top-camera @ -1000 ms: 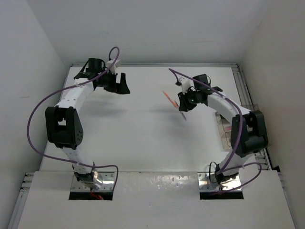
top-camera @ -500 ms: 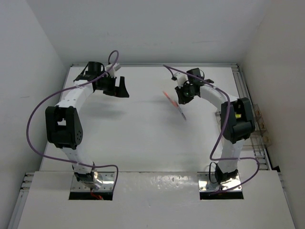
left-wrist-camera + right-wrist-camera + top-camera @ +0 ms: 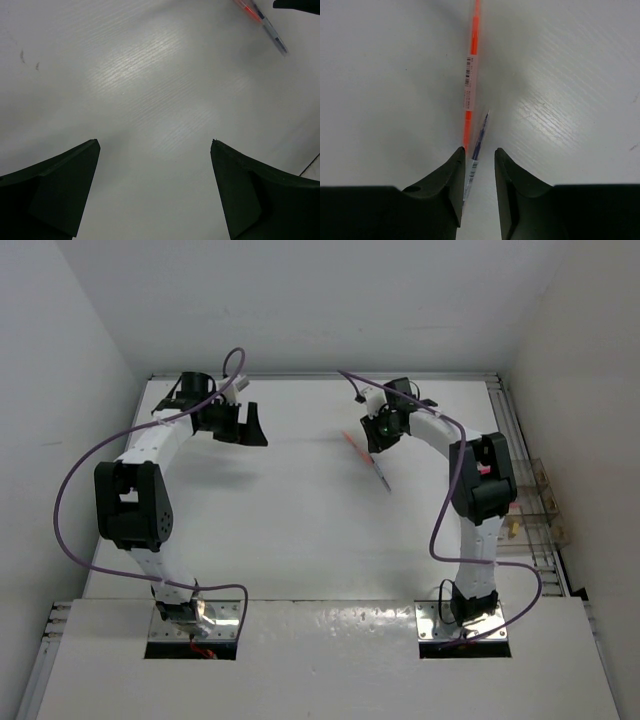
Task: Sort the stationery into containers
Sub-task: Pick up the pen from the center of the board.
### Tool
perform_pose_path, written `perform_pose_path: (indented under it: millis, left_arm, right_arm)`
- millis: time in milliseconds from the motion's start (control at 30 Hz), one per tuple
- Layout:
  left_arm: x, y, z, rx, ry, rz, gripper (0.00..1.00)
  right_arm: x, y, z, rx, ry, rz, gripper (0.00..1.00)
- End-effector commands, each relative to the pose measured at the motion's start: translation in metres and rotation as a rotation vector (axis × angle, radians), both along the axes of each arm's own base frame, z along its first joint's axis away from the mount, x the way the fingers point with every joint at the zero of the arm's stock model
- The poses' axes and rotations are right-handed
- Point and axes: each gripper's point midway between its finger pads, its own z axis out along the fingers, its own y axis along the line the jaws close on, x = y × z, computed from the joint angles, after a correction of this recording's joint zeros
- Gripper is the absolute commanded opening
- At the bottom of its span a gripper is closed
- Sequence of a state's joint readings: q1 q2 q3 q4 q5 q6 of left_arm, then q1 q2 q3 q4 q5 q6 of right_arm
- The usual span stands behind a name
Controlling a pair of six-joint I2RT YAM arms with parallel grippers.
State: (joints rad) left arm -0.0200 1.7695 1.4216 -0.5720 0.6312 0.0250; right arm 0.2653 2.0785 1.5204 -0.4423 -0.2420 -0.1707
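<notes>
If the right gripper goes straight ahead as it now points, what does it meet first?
Probably the blue pen, lying in the right gripper's gap; the orange pen lies beside it. Depth is unclear.

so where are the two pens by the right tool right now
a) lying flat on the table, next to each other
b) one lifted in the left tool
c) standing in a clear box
a: the right wrist view shows the orange pen and the blue pen flat on the table, alongside each other at the right tool; the left tool is wide open with nothing in it.
</notes>
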Motion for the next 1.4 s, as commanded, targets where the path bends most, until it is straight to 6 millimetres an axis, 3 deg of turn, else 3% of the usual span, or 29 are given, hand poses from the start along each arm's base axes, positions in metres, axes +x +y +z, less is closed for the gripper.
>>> perform_pose_path:
  millis: [0,367,400,700,933,1367]
  left_arm:
    - [0.004,0.003,0.004,-0.017,-0.025,-0.002,1.00]
    - [0.002,0.005,-0.002,-0.015,-0.006,-0.008,1.00]
    - [0.004,0.015,-0.002,-0.016,-0.005,0.016,1.00]
    - [0.005,0.024,-0.004,-0.015,0.004,0.033,1.00]
    - [0.007,0.027,-0.004,-0.018,0.006,0.035,1.00]
    - [0.009,0.029,-0.003,-0.024,0.013,0.038,1.00]
  right_arm:
    - [0.016,0.007,0.008,0.003,-0.042,-0.018,0.30]
    - [0.020,0.009,-0.008,-0.022,-0.039,-0.006,0.29]
    - [0.021,0.009,-0.010,-0.024,-0.038,-0.005,0.30]
    - [0.031,0.006,-0.018,-0.039,-0.044,-0.018,0.29]
    - [0.027,0.004,-0.026,-0.055,-0.026,-0.001,0.26]
    - [0.020,-0.020,-0.038,-0.156,0.054,0.008,0.23]
